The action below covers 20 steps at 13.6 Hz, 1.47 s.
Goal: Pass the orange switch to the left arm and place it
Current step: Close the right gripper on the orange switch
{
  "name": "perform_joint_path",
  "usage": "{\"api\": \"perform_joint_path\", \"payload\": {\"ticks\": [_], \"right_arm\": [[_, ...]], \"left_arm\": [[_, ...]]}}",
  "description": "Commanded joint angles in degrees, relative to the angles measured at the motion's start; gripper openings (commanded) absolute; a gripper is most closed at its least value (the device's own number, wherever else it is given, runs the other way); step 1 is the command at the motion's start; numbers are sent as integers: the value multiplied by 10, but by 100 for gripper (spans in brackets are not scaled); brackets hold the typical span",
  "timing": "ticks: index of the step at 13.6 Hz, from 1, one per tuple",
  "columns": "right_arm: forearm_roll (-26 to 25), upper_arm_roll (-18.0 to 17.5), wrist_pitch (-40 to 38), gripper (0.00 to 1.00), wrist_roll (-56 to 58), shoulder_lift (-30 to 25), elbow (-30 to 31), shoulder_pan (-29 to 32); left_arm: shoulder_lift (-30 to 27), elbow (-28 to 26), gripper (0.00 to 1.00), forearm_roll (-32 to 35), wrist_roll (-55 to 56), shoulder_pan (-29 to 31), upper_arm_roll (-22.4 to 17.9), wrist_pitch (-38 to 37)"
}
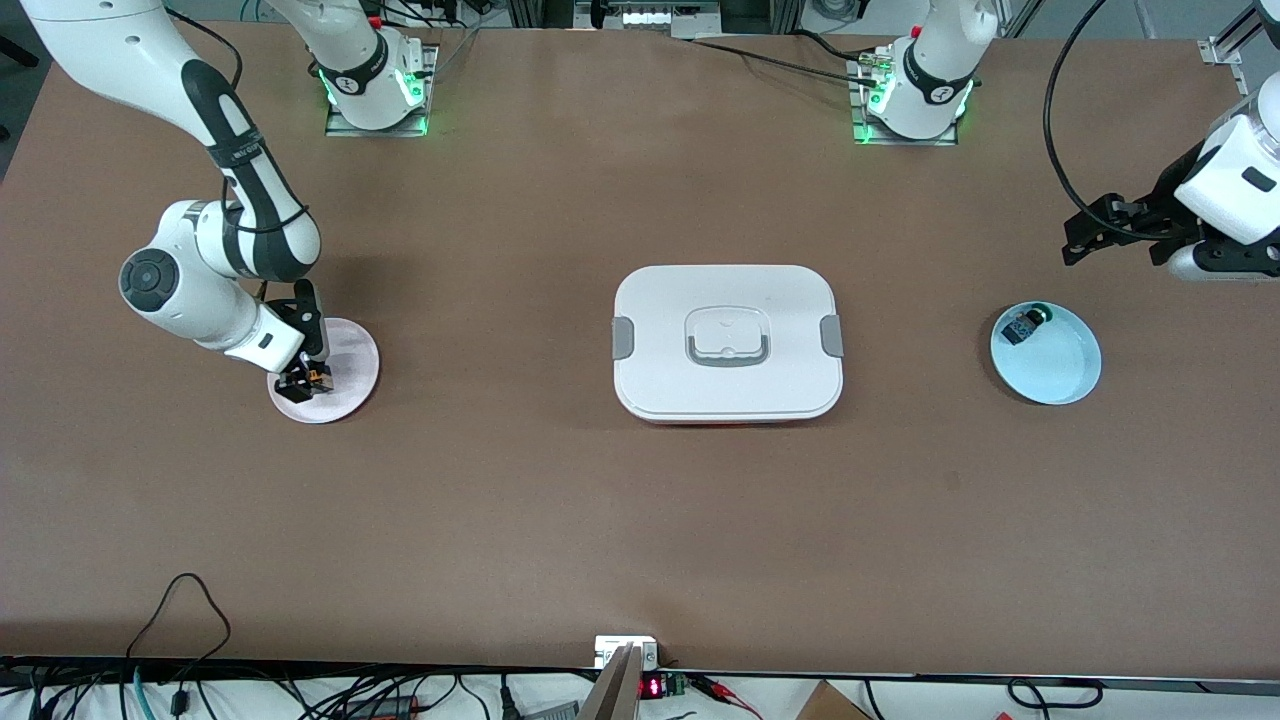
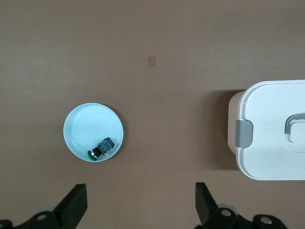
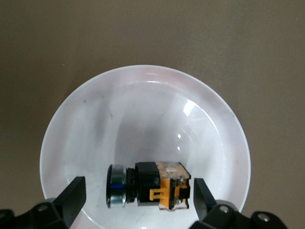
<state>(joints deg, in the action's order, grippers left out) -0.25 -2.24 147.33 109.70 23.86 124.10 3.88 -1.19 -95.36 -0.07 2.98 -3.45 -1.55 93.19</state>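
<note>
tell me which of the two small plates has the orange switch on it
The pinkish-white plate at the right arm's end of the table, under the right end effector. The light blue plate carries a green-tipped component instead.

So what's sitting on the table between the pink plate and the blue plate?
Only the box, midway between the pink plate and the blue plate; the front view shows bare table either side of it.

Bright even overhead light, soft shadows (plate [image 3: 143, 143] glare), sharp
</note>
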Motion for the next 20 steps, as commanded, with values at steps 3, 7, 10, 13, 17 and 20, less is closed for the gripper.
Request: {"api": "perform_joint_path", "payload": {"ticks": [3,7,10,13,17,20], "right_arm": [[-2,-2,43,100,21,10,8,3],[0,-2,48,100,19,16,8,3],[1,-2,54,100,19,19,8,3],[1,-2,54,96,20,20,8,3],[0,-2,55,81,24,21,8,3],[0,-2,54,59,24,20,8,3]], "left_arm": [[0,8,100,8,-10,2,1,-7],[0,8,100,8,-9,2,1,-9],[0,8,100,8,-9,2,1,-9],[0,8,100,8,-8,2,1,-9],[0,8,100,8,-7,1,1,-9],[0,8,100,8,-5,1,1,-9]]}}
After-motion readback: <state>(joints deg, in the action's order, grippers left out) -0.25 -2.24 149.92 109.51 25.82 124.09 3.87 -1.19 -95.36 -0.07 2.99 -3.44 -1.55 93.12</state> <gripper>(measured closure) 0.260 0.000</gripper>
